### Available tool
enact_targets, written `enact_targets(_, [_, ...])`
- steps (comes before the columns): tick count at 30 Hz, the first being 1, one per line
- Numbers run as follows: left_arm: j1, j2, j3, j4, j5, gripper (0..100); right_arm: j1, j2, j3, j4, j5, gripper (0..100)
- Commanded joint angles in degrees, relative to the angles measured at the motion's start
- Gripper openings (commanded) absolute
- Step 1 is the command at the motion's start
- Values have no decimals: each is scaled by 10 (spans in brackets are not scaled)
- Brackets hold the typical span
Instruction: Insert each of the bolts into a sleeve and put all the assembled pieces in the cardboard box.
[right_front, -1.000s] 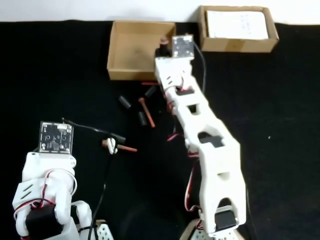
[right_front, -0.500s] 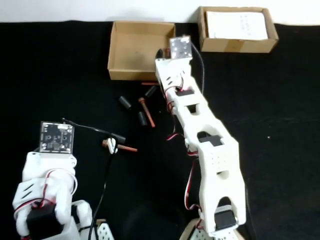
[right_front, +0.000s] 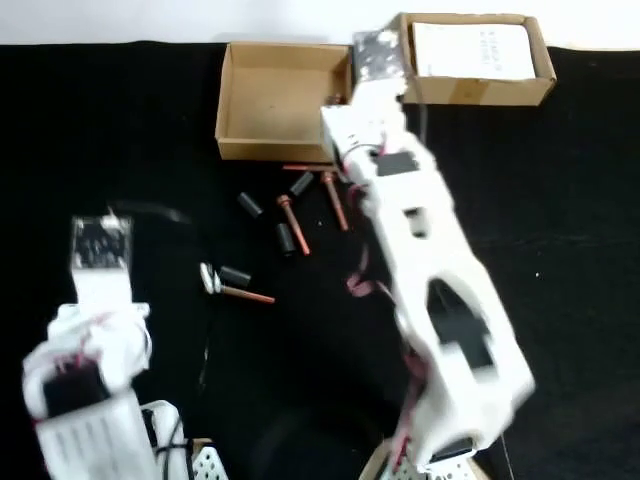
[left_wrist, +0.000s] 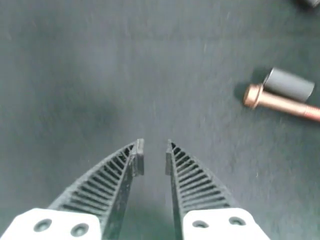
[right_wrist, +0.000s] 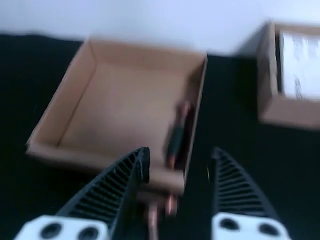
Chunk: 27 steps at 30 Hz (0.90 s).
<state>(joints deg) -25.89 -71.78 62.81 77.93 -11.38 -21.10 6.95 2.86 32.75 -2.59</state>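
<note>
Swung toward the second box (right_front: 470, 90) since a second ago, the right arm (right_front: 430, 260) has uncovered one more bolt (right_front: 333, 200), and the left arm (right_front: 95, 300) has shifted too.

In the right wrist view the right gripper (right_wrist: 177, 160) stands with its jaws wide and empty just before the cardboard box (right_wrist: 50, 120); inside, an assembled piece (right_wrist: 177, 132) lies along one side wall. The left gripper (left_wrist: 155, 150) hangs over the black table (left_wrist: 75, 65) with a narrow gap between its jaws, holding nothing; a loose bolt (left_wrist: 282, 105) and a sleeve (left_wrist: 290, 84) lie touching, well apart from it. On the table in front of the cardboard box, the high view shows more bolts (right_front: 290, 222) and three sleeves (right_front: 249, 205) (right_front: 300, 183) (right_front: 284, 238) scattered near one another.
</note>
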Motion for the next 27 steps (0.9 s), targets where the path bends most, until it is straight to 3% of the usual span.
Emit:
enact_targets(1, [-12,92,-34,-4,26,95,-25,-110,6,159,45,94])
enact_targets(5, [-67,141,-35,-18,31,96,-84,-121,7,283,132,81])
enact_targets(8, [-124,168,-34,-20,30,98,-117,-115,7,309,244,109])
enact_targets(13, [-192,216,-31,-55,29,98,-187,-35,-8,325,252,111])
enact_targets(18, [-204,292,-33,-84,29,98,-257,100,-84,421,309,112])
enact_targets(27, [-206,369,-33,-139,32,98,-273,225,-301,504,321,202])
